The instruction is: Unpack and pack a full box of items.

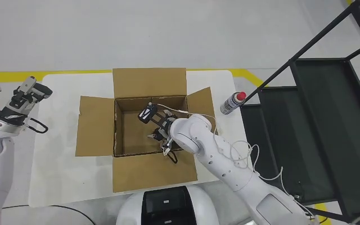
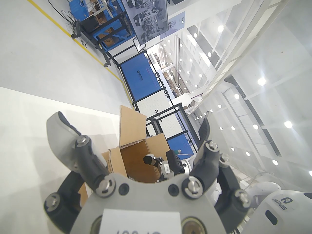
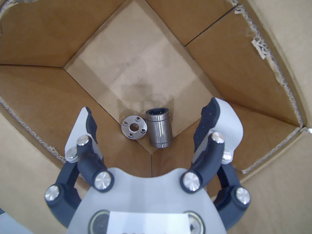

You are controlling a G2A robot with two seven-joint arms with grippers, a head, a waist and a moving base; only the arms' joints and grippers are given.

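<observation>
The right gripper (image 3: 149, 113) hangs inside the brown cardboard box (image 3: 48, 86), its fingers (image 3: 209, 120) spread wide and gripping nothing, touching neither wall nor floor. Below the gap between them, in a corner of the box floor, lie a short shiny steel cylinder with a dark hollow end (image 3: 159, 129) and a flat round grey metal flange with small holes (image 3: 134, 127). The two touch side by side. Cardboard walls close in on two sides of them, and flat cardboard floor runs from them to the far corner.

In the top view the right arm crosses the box rim at about 4 o'clock. The four flaps are open outward above the white table (image 1: 62, 169). A silver spray can with a red cap (image 1: 232, 103) lies at 2 o'clock from the box, just beside the flap's tip. At 9 o'clock, well apart from the box near the table's edge, the left gripper (image 1: 28, 93) is also spread wide with nothing in it.
</observation>
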